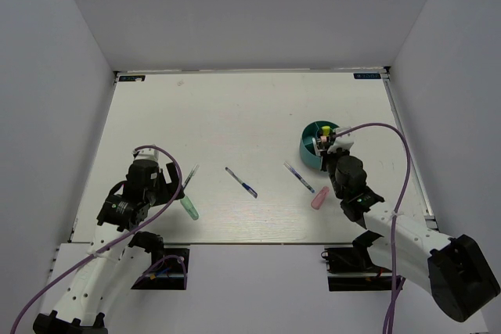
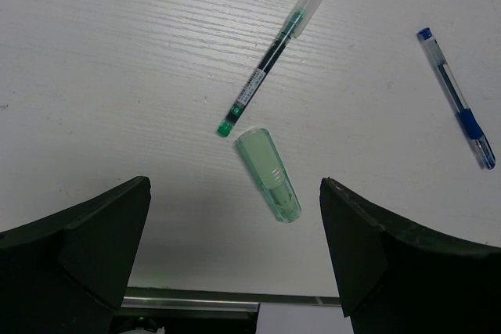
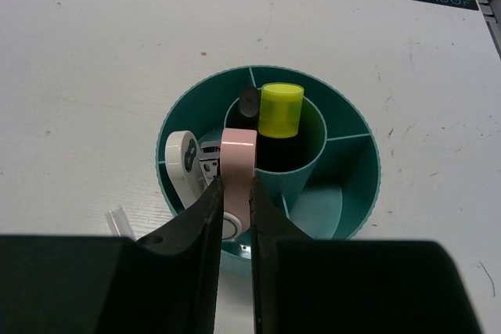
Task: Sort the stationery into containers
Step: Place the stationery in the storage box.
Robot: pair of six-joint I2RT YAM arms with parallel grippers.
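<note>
The round teal tub [image 1: 311, 137] stands at the right; in the right wrist view [image 3: 356, 185] its centre compartment holds a yellow-capped marker [image 3: 280, 109]. My right gripper [image 3: 235, 187], also in the top view [image 1: 329, 146], is shut on a pink oblong piece [image 3: 238, 152] held over the tub's near-left compartment. My left gripper [image 2: 233, 187] is open and empty at the left [image 1: 174, 185], just short of a mint-green piece [image 2: 268, 175] and a thin green pen [image 2: 272, 56]. Two blue pens [image 1: 241, 182] [image 1: 299, 177] and a second pink piece [image 1: 321, 198] lie on the table.
The tub also holds a white roll-like item [image 3: 180, 159] and a black item [image 3: 249, 102]. The table's near edge [image 2: 235, 299] runs right under the left gripper. White walls enclose the table. Purple cables loop over both arms.
</note>
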